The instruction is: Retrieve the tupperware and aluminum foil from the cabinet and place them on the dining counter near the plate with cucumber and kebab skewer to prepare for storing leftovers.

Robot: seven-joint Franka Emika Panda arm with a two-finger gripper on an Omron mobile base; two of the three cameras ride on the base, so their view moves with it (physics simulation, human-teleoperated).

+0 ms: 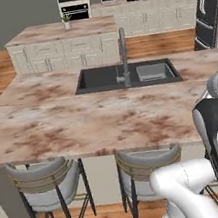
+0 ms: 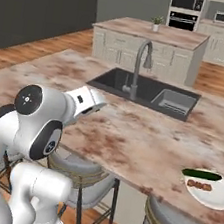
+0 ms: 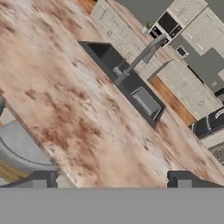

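Above the dining counter (image 1: 82, 120), the gripper (image 3: 111, 179) hangs with its jaws spread wide apart and nothing between them.

Over the near edge of the marbled top, the two dark fingertips (image 3: 41, 178) frame bare stone, so the hand carries neither the tupperware nor the aluminum foil; neither item can be seen, and retrieval from the cabinet appears not yet done. At the counter's right end sits the plate (image 2: 218, 199), holding a cucumber (image 2: 202, 174) and a kebab skewer (image 2: 198, 185); it marks the drop-off spot. Set into the counter is a dark sink (image 1: 125, 75) with a tall steel faucet (image 1: 123, 52). Grey stools (image 1: 45, 180) stand under the near edge. Beyond lies a wood floor, a white island (image 1: 64, 45) with a small potted plant (image 1: 66, 21), and wall ovens (image 1: 72, 0).
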